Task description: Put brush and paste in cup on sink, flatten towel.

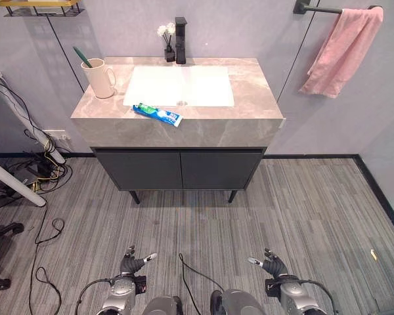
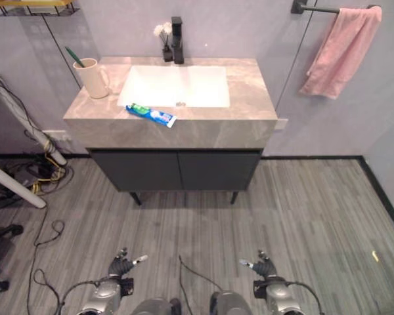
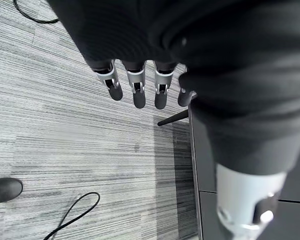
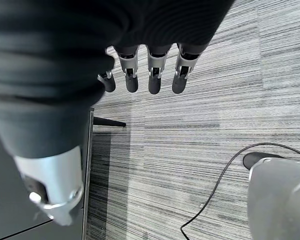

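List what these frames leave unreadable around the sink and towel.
- Green toothbrush in the beige cup: its lower part is hidden by the cup wall.
- Pink towel: the black bar is partly hidden beneath it.
- Blue-and-green toothpaste tube: print too small.

Green toothbrush stands tilted in the beige cup at counter's left side. Toothpaste tube lies flat at front edge of the white sink. Pink towel hangs bunched on wall bar.
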